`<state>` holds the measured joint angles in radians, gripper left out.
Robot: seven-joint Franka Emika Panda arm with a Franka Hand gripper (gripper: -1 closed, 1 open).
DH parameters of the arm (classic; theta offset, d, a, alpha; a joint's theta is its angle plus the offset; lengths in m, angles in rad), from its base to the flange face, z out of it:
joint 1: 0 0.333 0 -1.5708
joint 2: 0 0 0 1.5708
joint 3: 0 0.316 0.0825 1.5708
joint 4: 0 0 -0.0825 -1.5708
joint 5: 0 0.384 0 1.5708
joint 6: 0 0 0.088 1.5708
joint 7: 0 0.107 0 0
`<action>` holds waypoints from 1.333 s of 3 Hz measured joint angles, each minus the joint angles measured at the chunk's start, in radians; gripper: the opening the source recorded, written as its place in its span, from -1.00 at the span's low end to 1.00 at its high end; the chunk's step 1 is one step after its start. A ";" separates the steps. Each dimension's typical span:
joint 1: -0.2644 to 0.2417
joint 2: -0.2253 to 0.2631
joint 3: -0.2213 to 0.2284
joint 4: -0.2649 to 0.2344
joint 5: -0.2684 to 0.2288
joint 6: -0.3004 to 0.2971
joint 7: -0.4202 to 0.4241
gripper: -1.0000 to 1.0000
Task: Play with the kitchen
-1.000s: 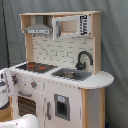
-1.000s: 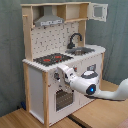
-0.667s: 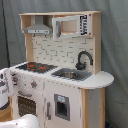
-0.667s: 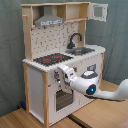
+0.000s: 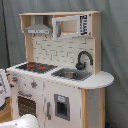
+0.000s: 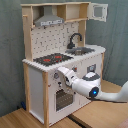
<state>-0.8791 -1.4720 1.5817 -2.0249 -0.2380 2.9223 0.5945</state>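
Arm edges slightly closer to large white, pale-wood toy kitchen point(image 6: 65, 60), centre frame. Gripper point(image 6: 61, 75) at oven knobs point(image 6: 56, 76), seven o'clock from hob point(image 6: 52, 59), likely to turn one; finger state indiscernible.

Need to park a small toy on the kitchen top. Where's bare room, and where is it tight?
Bare: the rounded counter end beyond the sink and faucet. The open shelf between hood and microwave also looks bare. Tight: the hob and sink fill the remaining top, and the arm crowds the oven door.
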 joint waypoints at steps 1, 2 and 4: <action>0.041 0.000 0.000 -0.004 -0.002 -0.053 -0.082 1.00; 0.069 -0.001 -0.003 -0.005 -0.009 -0.084 -0.182 1.00; 0.226 -0.001 -0.012 -0.065 -0.031 -0.109 -0.081 1.00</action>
<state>-0.6528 -1.4734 1.5692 -2.0896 -0.2686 2.8131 0.5135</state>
